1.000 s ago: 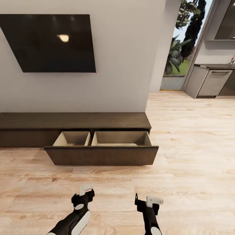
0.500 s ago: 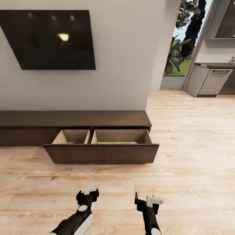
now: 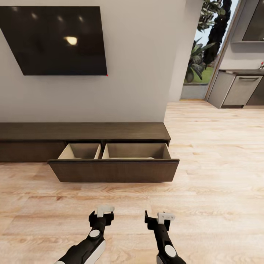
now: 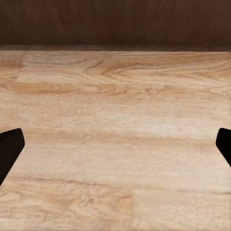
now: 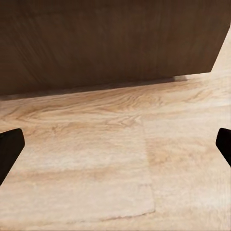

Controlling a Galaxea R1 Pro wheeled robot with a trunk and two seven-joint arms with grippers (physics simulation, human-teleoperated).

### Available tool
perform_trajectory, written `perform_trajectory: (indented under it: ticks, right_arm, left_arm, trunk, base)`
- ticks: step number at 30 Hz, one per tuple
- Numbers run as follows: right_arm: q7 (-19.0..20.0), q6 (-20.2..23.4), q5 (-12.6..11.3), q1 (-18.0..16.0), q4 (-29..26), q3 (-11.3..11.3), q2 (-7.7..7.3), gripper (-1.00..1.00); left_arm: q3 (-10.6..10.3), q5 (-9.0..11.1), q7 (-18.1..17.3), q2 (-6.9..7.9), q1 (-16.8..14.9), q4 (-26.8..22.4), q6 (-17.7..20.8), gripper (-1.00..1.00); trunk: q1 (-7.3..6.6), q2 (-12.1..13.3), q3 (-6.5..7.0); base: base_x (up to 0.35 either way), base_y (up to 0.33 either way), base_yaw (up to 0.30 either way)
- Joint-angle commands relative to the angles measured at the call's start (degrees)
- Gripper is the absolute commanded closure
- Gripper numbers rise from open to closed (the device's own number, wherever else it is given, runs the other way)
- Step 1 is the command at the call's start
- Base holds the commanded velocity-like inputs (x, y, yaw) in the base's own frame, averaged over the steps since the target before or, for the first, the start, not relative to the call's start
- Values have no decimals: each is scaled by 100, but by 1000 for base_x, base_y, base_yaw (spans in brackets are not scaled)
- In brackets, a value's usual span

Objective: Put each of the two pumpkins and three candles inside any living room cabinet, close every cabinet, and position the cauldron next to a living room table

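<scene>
Two black-and-white forearms, round white wrist discs, black left pincer [image 3: 103,211] and right pincer [image 3: 157,217], black fingertips.

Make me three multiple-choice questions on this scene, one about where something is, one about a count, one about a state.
1. Where is the TV?
A. On the wall above the cabinet
B. On the floor
C. Inside a drawer

2. How many compartments show in the cabinet's open drawer?
A. One
B. Two
C. Four

3. What state are the two grippers in?
A. Both shut on a pumpkin
B. Both open and empty
C. One holds a candle

Answers: 1 A, it hangs above the dark unit. 2 B, a divider splits the beige inside in two. 3 B, the left gripper and right gripper have spread fingers over bare floor.
</scene>
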Motion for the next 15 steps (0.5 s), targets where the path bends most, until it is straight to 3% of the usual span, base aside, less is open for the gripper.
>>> perform_trajectory:
  ticks: [1, 15]
  right_arm:
    - [-29, -32, -60, -15, -4, 34, 5, -100]
    - [-28, -20, -131, -39, -44, 33, 21, -100]
  left_arm:
    - [-45, 58, 39, 3, -8, 2, -41, -100]
    - [-3, 56, 47, 16, -8, 2, -52, -100]
  trunk:
    - [22, -44, -23]
    - [329, -605, -274]
  base:
    - [0, 0, 0]
    - [0, 0, 0]
